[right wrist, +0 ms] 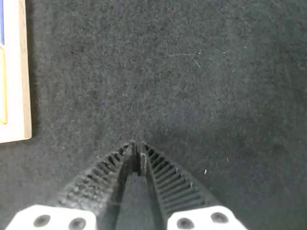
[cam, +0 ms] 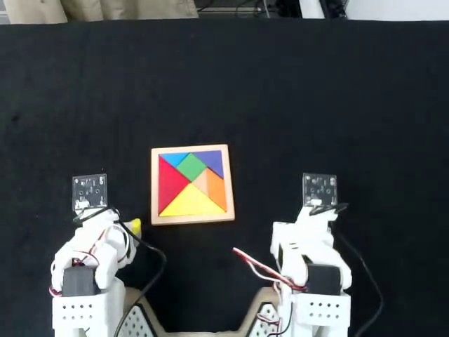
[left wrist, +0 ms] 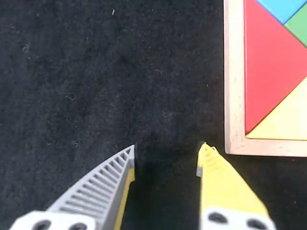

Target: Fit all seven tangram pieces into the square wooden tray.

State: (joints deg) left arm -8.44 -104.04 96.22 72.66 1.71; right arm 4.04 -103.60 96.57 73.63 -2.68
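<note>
The square wooden tray [cam: 153, 188] lies mid-table on the black cloth with coloured tangram pieces packed flat inside: a red triangle [cam: 171, 184], a yellow triangle [cam: 191, 203], a green square [cam: 191, 167], blue, purple and orange pieces. In the left wrist view the tray's corner [left wrist: 233, 96] sits beside my left gripper [left wrist: 167, 155], which is open over bare cloth with nothing between its grey and yellow fingers. My right gripper [right wrist: 138, 148] is shut on nothing, hovering above cloth, the tray's edge [right wrist: 24, 81] off to its side.
Both arms rest folded near the table's front edge, the left arm [cam: 91, 242] and the right arm [cam: 312, 239], on either side of the tray. Black cloth covers the table all around. A cable [cam: 256, 263] runs between the arm bases.
</note>
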